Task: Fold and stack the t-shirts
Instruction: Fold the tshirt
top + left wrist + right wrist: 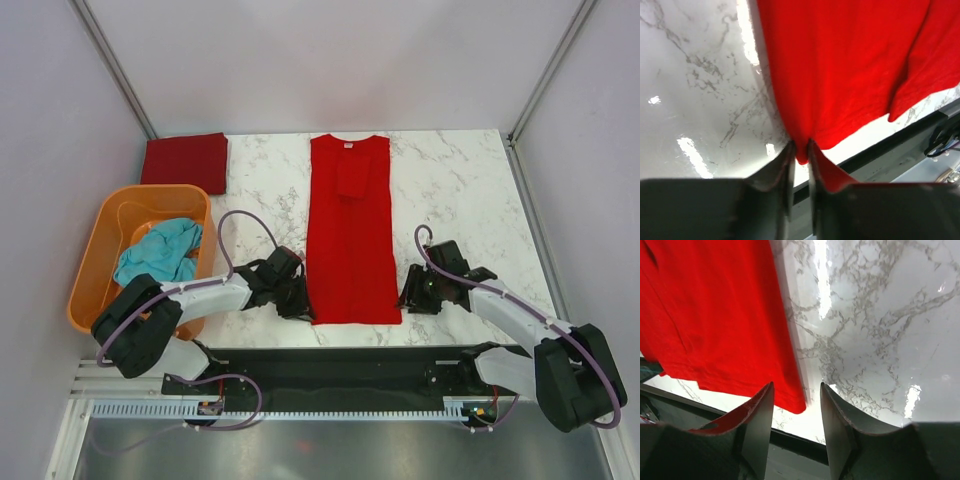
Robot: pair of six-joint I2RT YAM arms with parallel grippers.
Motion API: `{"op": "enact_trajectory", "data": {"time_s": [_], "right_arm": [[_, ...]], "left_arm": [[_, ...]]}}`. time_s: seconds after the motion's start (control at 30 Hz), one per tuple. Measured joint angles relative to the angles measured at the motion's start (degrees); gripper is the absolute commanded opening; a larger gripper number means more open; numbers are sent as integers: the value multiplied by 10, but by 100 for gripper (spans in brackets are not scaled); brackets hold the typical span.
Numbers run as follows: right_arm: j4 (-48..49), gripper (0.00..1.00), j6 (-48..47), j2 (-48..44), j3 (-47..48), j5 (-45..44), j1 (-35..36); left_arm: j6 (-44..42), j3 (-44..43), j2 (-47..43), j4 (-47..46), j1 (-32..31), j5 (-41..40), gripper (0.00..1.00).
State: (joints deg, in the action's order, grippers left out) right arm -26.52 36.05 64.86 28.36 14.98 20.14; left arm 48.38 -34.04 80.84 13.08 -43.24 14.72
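Observation:
The bright red t-shirt [350, 225] lies as a long narrow strip down the middle of the table, sleeves folded in, white neck label at the far end. My left gripper [297, 303] is shut on its near left hem corner [801, 154]. My right gripper [408, 297] is open, its jaws either side of the near right hem corner [795, 402], not touching it. The maroon t-shirt [185, 160] lies folded at the far left. The teal t-shirt [160, 252] is crumpled in the basket.
The orange plastic basket [95, 265] stands at the left edge of the marble table [450, 190]. A black strip [340, 368] runs along the table's near edge. Walls close in the left, far and right sides.

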Motion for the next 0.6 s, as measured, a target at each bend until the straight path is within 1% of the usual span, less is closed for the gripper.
{"op": "enact_trajectory", "data": {"time_s": [0.03,0.1,0.27,0.3,0.33,0.4,0.43,0.53,0.6], "right_arm": [[3,49,2,0,-6,2,1],[3,47,9,0,-18,5,6],[0,43,17,-15,-29,5,16],[-1,43,17,-17,-30,5,18],[-1,43,18,-18,-31,6,18],[0,43,20,-18,-31,8,20],[0,43,21,-18,-31,9,23],[0,43,26,-18,-32,9,36],[0,41,32,-19,-33,8,42]], "left_arm": [[1,1,3,0,0,-1,10],[5,5,5,-1,0,-5,2],[6,19,-15,-9,-5,-13,2],[6,22,-20,-9,-5,-13,4],[6,24,-24,-8,-5,-14,13],[6,24,-27,-8,-6,-13,23],[6,24,-27,-8,-6,-14,31],[7,25,-27,-6,-7,-13,41],[7,25,-31,-6,-8,-12,45]]}}
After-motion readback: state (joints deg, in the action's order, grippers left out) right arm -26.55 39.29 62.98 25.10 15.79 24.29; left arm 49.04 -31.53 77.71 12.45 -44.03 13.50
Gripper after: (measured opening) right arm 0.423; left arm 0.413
